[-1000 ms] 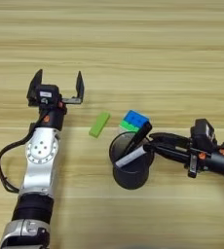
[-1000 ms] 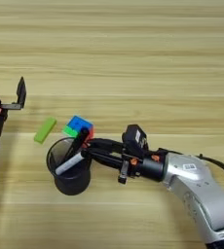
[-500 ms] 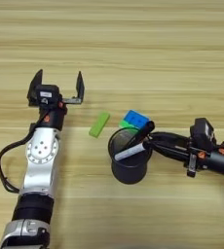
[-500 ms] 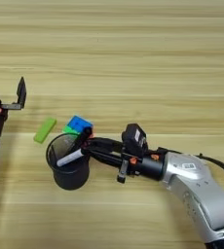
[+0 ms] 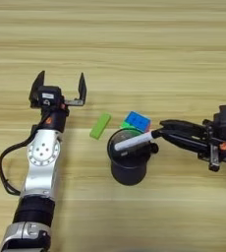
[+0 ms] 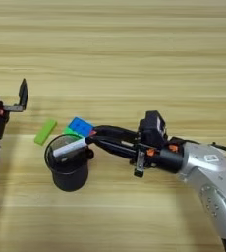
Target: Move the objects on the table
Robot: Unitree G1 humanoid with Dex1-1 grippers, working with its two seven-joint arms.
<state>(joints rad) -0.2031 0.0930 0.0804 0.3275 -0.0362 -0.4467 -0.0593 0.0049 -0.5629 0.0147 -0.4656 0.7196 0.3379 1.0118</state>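
Left eye view: we hold the marker [image 5: 133, 142] over the mesh cup [image 5: 129, 162], about to drop it in.

Our right gripper [image 5: 157, 135] reaches in from the right edge, its jaws clamped on the marker's black cap end, the white barrel slanting across the cup's mouth at lower centre of the bench [image 5: 134, 49]. We judge the next move is to lift the barrel up clear of the rim, keeping the jaws shut. The puzzle cube [image 5: 137, 121] sits just behind the cup, close to our fingers, so little room there; the green bar [image 5: 100, 125] lies to the cup's upper left. Our left gripper [image 5: 58, 89] rests at the left, jaws wide apart, idle.
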